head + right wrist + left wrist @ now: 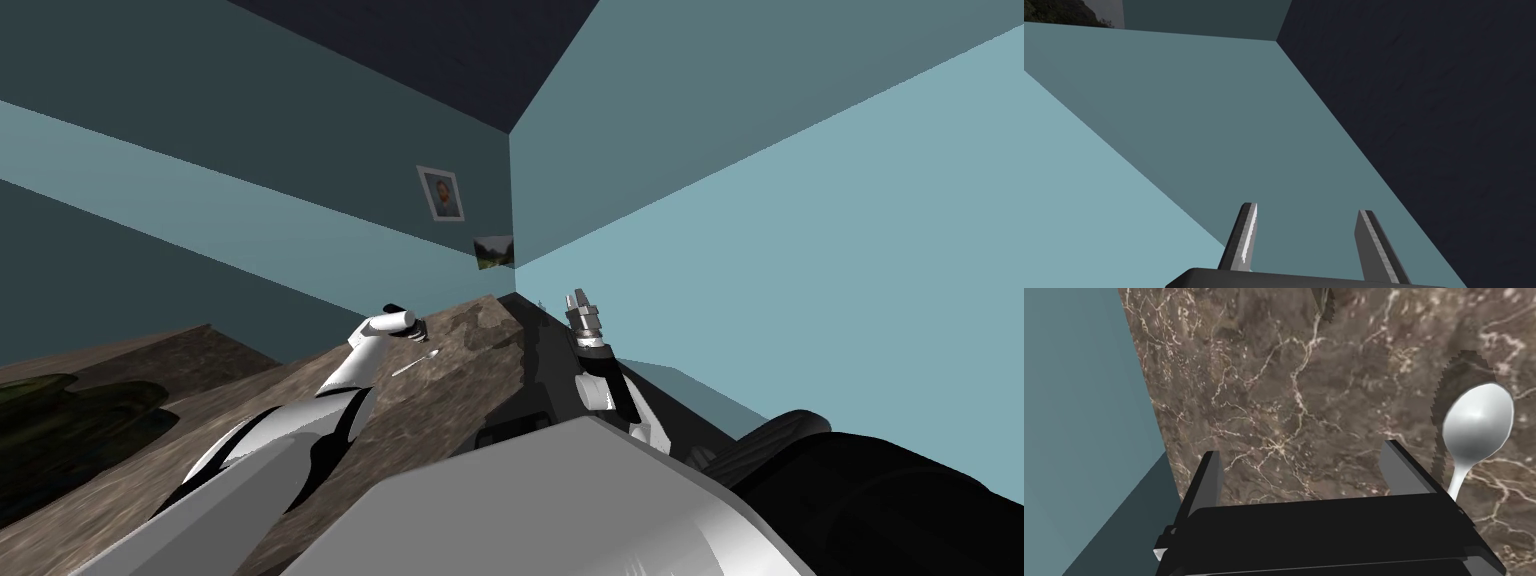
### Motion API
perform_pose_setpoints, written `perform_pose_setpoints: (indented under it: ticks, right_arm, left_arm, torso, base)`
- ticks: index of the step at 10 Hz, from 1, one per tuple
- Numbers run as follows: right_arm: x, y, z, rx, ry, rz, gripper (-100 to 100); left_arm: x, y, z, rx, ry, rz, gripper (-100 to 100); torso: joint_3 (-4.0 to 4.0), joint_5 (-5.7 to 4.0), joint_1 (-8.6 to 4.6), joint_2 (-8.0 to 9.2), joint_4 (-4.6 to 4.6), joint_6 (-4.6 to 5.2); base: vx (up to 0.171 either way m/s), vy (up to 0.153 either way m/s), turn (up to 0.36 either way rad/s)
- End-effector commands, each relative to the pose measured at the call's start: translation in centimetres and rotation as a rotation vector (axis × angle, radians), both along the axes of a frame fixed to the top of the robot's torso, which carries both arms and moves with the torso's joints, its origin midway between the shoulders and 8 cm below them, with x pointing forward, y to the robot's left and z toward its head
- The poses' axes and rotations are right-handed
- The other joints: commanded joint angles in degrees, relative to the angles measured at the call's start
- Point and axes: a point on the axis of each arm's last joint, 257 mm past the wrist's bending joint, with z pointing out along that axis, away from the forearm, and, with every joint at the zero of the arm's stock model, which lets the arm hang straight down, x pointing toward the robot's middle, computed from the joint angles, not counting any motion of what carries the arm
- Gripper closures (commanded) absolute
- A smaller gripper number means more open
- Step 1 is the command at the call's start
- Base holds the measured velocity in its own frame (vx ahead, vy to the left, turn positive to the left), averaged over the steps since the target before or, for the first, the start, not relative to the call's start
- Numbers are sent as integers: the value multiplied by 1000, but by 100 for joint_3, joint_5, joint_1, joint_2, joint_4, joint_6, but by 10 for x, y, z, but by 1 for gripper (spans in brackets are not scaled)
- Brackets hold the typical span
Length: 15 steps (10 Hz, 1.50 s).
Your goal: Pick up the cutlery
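Brown marble surface (pixel 430 400) with pale veins, stretching off toward a room corner; teal walls (pixel 700 250) in lighter and darker bands, very dark ceiling (pixel 420 50) up top. Quick count: one spoon (pixel 417 363), two pictures on the far wall (a framed portrait (pixel 440 193) and a smaller landscape (pixel 494 250) lower down by the corner), plus two tools. Also some dark greenish shape (pixel 60 420) at the far left, no clue what. Spoon plain light grey, lying flat on the marble with the hollow of the bowl facing up. Long axis roughly in line with the reach of the left tool (pixel 1302 455): bowl end pointing away from the dark body, thin handle coming back toward it. Same story in the head view, lying at a slant, bowl toward the room corner, handle toward the near side. Left tool pointed down at the marble, fingers spread wide, just bare stone between them; spoon just outside one finger (pixel 1401 470), not in the gap. Right tool (pixel 578 300) raised upright over a dark strip along the surface's right side, fingers parted too, gripping nothing.
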Motion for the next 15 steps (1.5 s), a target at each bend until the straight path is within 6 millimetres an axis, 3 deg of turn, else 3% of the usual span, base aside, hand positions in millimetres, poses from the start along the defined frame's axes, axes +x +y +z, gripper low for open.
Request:
perform_pose_setpoints:
  ticks: [1,6,9,12,15]
  right_arm:
    - [0,0,0,0,0,0,0]
    - [0,0,0,0,0,0,0]
    - [0,0,0,0,0,0,0]
    - [0,0,0,0,0,0,0]
    - [0,0,0,0,0,0,0]
  left_arm:
    - [-13,1,-15,-26,64,20,-100]
    - [-50,-7,-43,-126,239,77,-100]
    - [-65,-12,-51,-158,305,93,-100]
    - [-93,-21,-62,-222,419,124,-100]
    - [-95,-22,-63,-229,429,128,-100]
  torso:
    - [0,0,0,0,0,0]
    - [1,0,-1,2,0,-1]
    - [1,0,-1,2,0,-1]
    - [1,0,-2,1,0,0]
    - [1,0,-3,3,1,0]
  base:
    - [10,9,-2]
    - [9,8,-2]
    - [9,7,-1]
    - [10,8,1]
    - [4,4,1]
